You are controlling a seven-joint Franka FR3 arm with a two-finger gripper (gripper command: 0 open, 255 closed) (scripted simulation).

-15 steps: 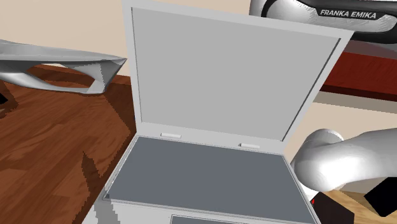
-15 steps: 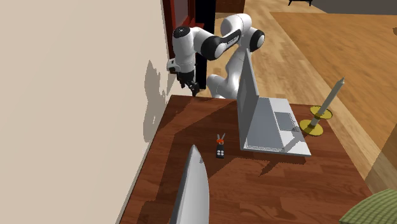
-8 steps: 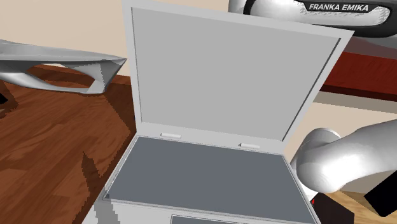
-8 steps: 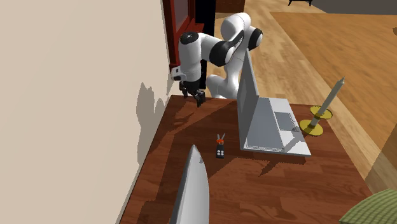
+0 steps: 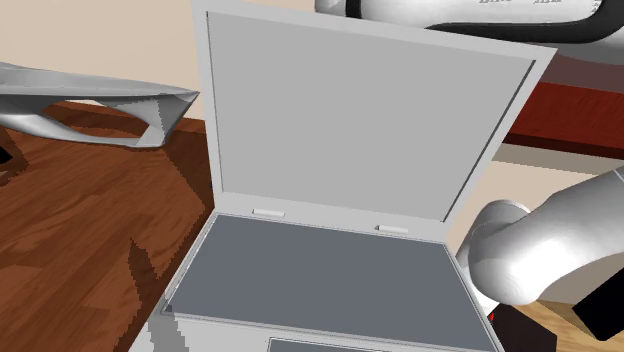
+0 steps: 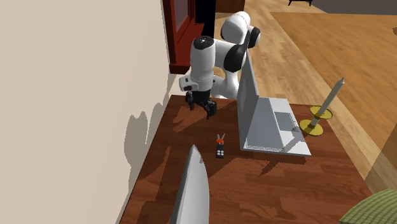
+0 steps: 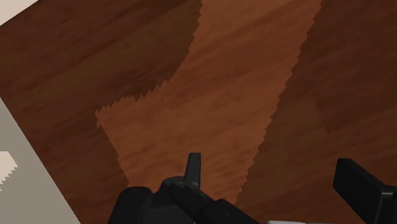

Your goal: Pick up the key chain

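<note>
The jaws are spread: in the wrist view the two black fingers (image 7: 193,167) stand well apart with nothing between them, and under them is only the brown wooden table (image 7: 242,95), crossed by a jagged shadow. In the second exterior view the jaws hang low over the table, near its edge by the beige wall (image 6: 76,95).

The key chain (image 6: 220,148) lies flat on the table ahead of the jaws, on the side away from the arm's stand, near them but not touching. It is a small dark body with an orange-red spot and two thin grey prongs that rise like ears.

Just beside it, further from the wall than the jaws, stands the open grey laptop (image 6: 270,124), its lid upright with the back turned to the key chain. Well beyond the key chain is a long grey pointed shape (image 6: 194,191), and past the laptop a grey rod (image 6: 329,102) leans on a yellow disc.

Compared with half a second ago, the white arm (image 6: 216,54) has brought the jaws down from the table's corner at the wall and closer to the key chain. The key chain and laptop did not move.
</note>
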